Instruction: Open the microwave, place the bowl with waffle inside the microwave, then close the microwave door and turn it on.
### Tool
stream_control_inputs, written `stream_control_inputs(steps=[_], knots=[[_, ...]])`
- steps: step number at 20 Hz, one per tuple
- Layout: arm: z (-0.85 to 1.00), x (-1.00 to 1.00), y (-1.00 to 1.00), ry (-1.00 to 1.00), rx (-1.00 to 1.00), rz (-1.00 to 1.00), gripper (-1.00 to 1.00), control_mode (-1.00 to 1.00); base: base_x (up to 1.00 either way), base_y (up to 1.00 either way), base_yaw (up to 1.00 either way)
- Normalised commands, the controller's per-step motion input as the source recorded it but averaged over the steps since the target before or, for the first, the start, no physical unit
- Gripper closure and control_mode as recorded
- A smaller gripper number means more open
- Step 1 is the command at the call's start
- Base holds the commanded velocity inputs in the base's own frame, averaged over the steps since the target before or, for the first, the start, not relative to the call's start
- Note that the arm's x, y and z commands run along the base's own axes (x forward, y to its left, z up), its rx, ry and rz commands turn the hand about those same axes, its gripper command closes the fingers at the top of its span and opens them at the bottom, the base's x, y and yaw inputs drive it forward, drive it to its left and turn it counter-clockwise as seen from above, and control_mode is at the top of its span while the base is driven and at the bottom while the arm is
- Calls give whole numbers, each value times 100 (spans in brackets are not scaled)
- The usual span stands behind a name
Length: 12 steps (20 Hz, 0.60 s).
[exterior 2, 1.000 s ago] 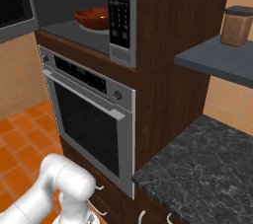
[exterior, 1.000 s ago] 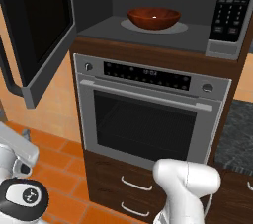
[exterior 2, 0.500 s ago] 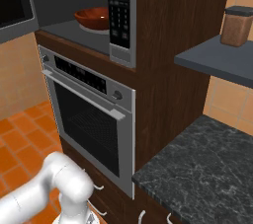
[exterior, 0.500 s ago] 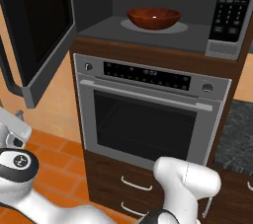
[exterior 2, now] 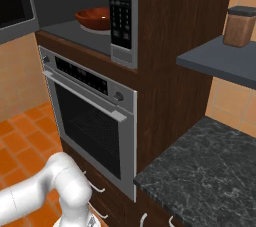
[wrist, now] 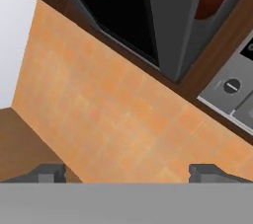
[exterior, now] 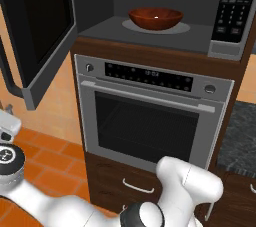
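Gripper [wrist: 126,172]: jaws spread wide, holding and touching nothing, facing an orange tiled wall [wrist: 113,119] below the swung-open microwave door [exterior: 37,31]. The bowl [exterior: 155,18] sits on the round turntable [exterior: 177,28] inside the open microwave [exterior: 227,16], above the steel-framed oven [exterior: 150,116]. The bowl's contents cannot be made out.

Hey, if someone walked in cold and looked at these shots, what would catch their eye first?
Probably the microwave door swung wide open at upper left, with the reddish-brown bowl sitting on the turntable in the cavity. Below it is the steel-framed oven. The open claw hangs low, facing the orange wall under that door.
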Motion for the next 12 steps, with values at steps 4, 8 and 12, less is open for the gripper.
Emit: stream_control_inputs(steps=[4, 8, 12], knots=[[23, 0, -59, -19, 8, 0, -100, -100, 0, 0, 0], [31, 6, -54, -19, 7, 0, -100, -100, 0, 0, 0], [27, 3, -50, -15, 8, 0, -100, -100, 0, 0, 0]])
